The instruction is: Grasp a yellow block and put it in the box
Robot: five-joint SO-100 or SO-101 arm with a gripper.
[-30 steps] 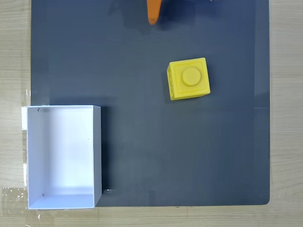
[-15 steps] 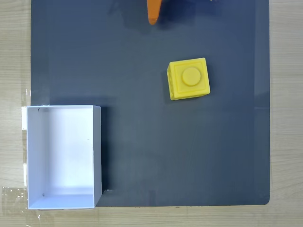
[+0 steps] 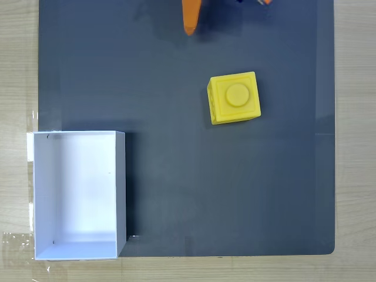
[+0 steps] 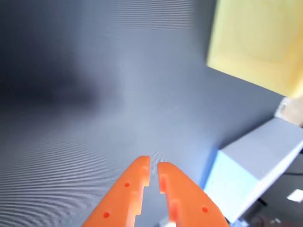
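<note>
- At the left of the fixed view sits the white rectangular open-topped box with thin walls (image 3: 79, 194). It straddles the left border of the dark grey mat (image 3: 176, 188), partly on the pale wooden tabletop (image 3: 17, 70). Its plain white inside holds nothing, so the placing step is not done.
- Strips of clear tape (image 3: 17, 241) show at the box's left and lower edges; I judge they pin it in place.
- Up at the top edge, near the middle, the orange plastic two-finger gripper (image 3: 189, 26) pokes into the fixed view as a single tapering tip above the mat.
- In the wrist view the gripper (image 4: 154, 165) shows its two orange fingers almost together, a narrow slit between them and nothing held. They will have to part before any grasp.
- To the right of centre lies the bright yellow plastic cube with one round raised stud on top, the yellow block (image 3: 235, 97). It rests flat on the mat, slightly turned, well apart from the box and clear of the gripper.
- In the wrist view the yellow block (image 4: 258, 42) is a blurred patch at upper right, the box (image 4: 251, 170) at lower right.
- Judged from this, the task has barely begun: the reach, the grasp, the carry across to the box and the release all remain.
</note>
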